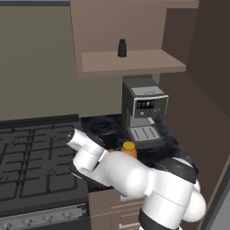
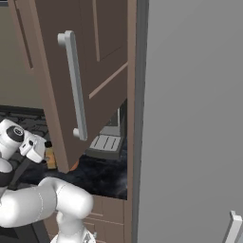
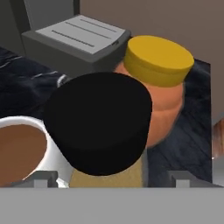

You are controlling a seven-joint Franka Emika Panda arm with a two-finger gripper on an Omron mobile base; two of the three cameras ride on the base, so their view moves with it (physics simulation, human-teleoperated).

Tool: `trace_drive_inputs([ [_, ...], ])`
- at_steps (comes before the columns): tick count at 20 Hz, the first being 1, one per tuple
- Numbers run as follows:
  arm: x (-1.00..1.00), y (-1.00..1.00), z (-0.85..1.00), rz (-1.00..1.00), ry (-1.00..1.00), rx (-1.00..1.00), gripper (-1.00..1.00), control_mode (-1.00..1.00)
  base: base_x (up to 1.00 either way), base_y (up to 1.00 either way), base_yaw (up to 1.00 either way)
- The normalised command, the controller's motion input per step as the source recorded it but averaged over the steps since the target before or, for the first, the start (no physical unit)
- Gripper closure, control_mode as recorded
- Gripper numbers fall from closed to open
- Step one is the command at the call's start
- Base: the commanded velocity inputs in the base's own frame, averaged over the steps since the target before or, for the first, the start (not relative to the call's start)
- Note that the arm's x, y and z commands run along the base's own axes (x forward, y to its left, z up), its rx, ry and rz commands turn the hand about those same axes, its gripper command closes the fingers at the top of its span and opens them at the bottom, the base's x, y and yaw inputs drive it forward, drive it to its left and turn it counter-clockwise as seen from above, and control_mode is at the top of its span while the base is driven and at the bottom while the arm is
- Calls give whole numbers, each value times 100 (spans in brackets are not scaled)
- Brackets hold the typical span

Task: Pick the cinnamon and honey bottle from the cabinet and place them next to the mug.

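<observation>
In the hand view the cinnamon bottle's black cap (image 3: 99, 122) is very close, with a strip of its amber body below. It stands upright on the dark counter between the white mug (image 3: 26, 148) of brown liquid at left and the honey bottle (image 3: 159, 83), orange with a yellow lid, just behind it to the right. My gripper (image 3: 113, 179) is open, a fingertip on each side of the cinnamon with a gap to it. In the left base view the honey bottle (image 1: 129, 149) peeks over my arm. The cabinet (image 1: 134, 60) hangs above.
A short all-black bottle (image 1: 121, 47) stands on the cabinet shelf. A grey coffee machine (image 1: 143, 110) sits at the back of the counter, behind the honey. The black stove (image 1: 36, 157) lies to the left. An open cabinet door (image 2: 80, 80) and a grey panel (image 2: 190, 118) are close on the right.
</observation>
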Motion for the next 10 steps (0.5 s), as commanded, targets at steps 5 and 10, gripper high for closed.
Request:
trace_drive_inputs([
  [5, -14, 0, 26, 0, -11, 0, -100, -100, 0, 0, 0],
  [10, -16, 0, 64, 0, -1, 0, -100, -100, 0, 0, 0],
])
